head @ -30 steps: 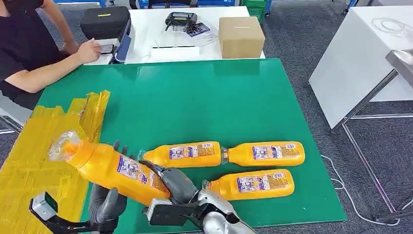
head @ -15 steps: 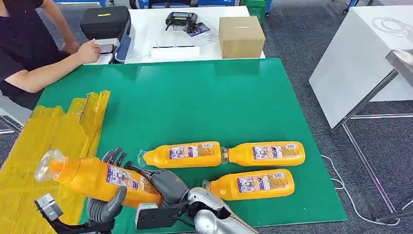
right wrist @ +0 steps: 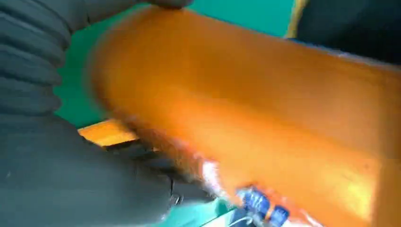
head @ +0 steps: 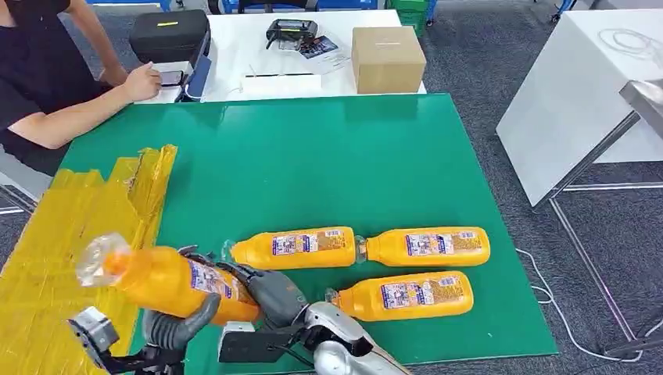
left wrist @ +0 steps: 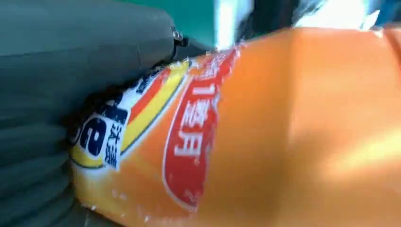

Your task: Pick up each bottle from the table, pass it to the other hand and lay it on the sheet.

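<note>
- Between the two hands, head view: the orange plastic juice bottle with the clear cap [head: 160, 280] lies nearly level, both hands on it. The left hand [head: 173, 324] curls up under its middle; the right hand [head: 270, 293] is letting go of its base end. Long axis runs from the right fingers out past the left ones, cap toward the crinkled yellow sheet [head: 59, 234]. Left hand is nearer the sheet, so it should carry on.
- Beyond the fingers, three matching orange bottles [head: 360, 269] wait on the green table mat [head: 328, 164].
- Left wrist view: grey thumb pressed on the label.
- Right wrist view: fingers opening off the blurred orange body.
</note>
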